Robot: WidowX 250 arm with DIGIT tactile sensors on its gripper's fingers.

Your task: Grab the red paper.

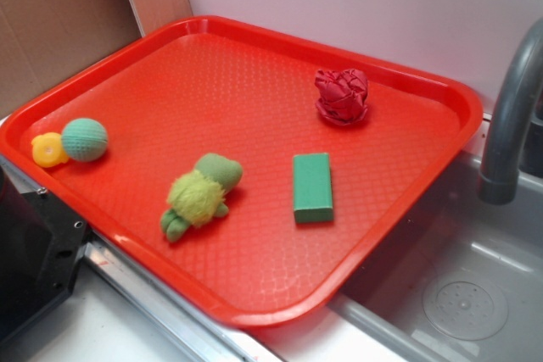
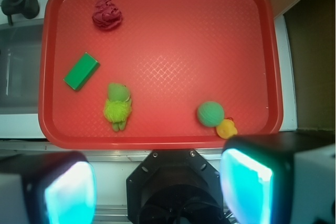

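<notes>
The red paper is a small dark-red crumpled wad lying at the far right of the big red tray. In the wrist view the red paper lies at the tray's upper left. My gripper is open and empty, its two teal-lit fingers wide apart at the bottom of the wrist view. It is high above the robot base, off the tray's near edge and far from the paper. The gripper does not show in the exterior view.
On the tray lie a green block, a yellow-green plush toy, a teal knitted ball and a small yellow toy. A grey sink with a faucet lies right of the tray. The black robot base is below.
</notes>
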